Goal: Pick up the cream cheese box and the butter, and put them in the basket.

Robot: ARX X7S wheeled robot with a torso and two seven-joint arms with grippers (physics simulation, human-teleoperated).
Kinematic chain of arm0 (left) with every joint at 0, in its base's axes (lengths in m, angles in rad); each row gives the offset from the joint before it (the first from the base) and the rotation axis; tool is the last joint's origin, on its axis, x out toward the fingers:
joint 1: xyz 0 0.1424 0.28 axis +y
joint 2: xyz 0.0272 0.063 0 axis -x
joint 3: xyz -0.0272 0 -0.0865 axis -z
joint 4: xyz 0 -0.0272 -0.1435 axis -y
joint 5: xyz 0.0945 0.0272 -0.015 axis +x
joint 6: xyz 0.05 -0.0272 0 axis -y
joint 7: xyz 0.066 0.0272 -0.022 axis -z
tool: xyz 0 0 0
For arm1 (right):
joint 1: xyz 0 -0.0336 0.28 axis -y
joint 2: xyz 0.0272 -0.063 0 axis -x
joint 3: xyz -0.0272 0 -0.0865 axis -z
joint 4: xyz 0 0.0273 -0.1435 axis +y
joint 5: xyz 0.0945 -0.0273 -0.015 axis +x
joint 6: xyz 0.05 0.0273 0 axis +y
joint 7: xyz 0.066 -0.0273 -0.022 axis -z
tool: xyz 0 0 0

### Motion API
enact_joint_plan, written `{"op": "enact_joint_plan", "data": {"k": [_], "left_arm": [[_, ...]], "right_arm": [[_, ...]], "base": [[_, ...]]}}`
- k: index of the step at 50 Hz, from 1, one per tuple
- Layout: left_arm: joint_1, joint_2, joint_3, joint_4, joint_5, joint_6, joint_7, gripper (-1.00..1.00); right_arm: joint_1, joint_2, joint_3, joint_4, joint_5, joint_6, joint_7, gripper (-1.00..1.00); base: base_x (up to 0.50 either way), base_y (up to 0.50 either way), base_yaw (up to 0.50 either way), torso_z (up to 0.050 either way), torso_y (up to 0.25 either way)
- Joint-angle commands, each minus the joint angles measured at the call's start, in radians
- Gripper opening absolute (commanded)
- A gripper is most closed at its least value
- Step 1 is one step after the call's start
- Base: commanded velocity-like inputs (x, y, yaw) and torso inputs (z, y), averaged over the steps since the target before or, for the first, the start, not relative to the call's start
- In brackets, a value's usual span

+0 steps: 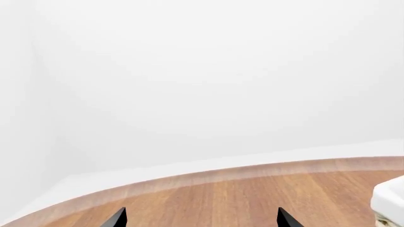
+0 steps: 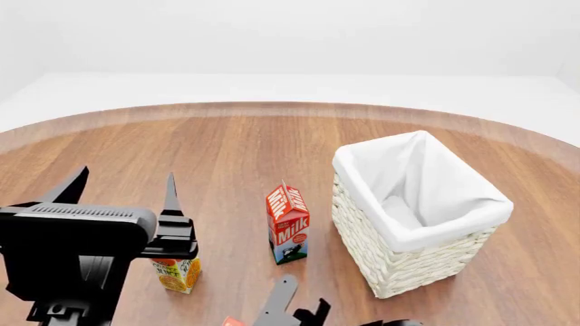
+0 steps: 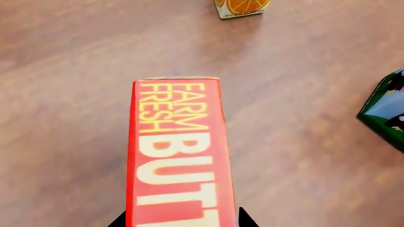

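The butter (image 3: 180, 156), a red-orange box lettered "FARM FRESH BUTTER", lies lengthwise between the fingers of my right gripper (image 3: 181, 220), whose black tips press against both long sides. In the head view only a red corner of the butter (image 2: 233, 320) shows beside the right gripper (image 2: 299, 307) at the bottom edge. The white wicker basket (image 2: 399, 265) with its cloth liner stands at the right; one corner of the basket (image 1: 388, 196) shows in the left wrist view. My left gripper (image 2: 127, 173) (image 1: 202, 220) hangs open over bare wood, holding nothing. The cream cheese box is out of view.
A red-and-white milk carton (image 2: 288, 224) (image 3: 385, 113) stands just left of the basket. An orange juice carton (image 2: 178, 272) (image 3: 243, 7) stands under my left arm. The round wooden table (image 2: 272, 142) ends in a curved far edge before white floor and wall.
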Motion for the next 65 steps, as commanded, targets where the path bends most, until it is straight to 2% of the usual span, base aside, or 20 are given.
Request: {"op": "enact_joint_plan", "data": {"k": [1, 21, 30, 40, 51, 65], "left_arm": [[0.0, -0.004, -0.001, 0.0, -0.004, 0.003, -0.003, 1.0], [0.002, -0.006, 0.005, -0.002, 0.003, 0.009, -0.003, 1.0], [-0.009, -0.006, 0.008, 0.001, -0.007, 0.002, -0.008, 1.0], [-0.006, -0.009, 0.007, -0.001, -0.005, 0.009, -0.006, 1.0], [-0.005, -0.01, 0.008, -0.002, -0.006, 0.012, -0.008, 1.0], [-0.006, -0.013, 0.011, -0.002, -0.006, 0.015, -0.009, 1.0]], "right_arm": [[0.013, 0.012, 0.066, -0.064, 0.038, 0.039, 0.07, -1.0], [0.056, 0.061, 0.263, -0.278, 0.28, 0.171, 0.356, -1.0], [0.118, 0.088, 0.393, -0.366, 0.535, 0.221, 0.561, -1.0], [0.193, 0.096, 0.45, -0.379, 0.749, 0.206, 0.754, -1.0], [0.296, 0.113, 0.491, -0.367, 0.913, 0.166, 0.87, -1.0], [0.434, 0.128, 0.515, -0.287, 1.022, 0.144, 0.924, -1.0]], "base": [[0.0, 0.0, 0.0, 0.0, 0.0], [0.0, 0.0, 0.0, 0.0, 0.0], [0.0, 0.0, 0.0, 0.001, 0.001], [0.0, 0.0, 0.0, 0.0, 0.001], [0.0, 0.0, 0.0, 0.0, 0.001], [0.0, 0.0, 0.0, 0.001, 0.001]]}}
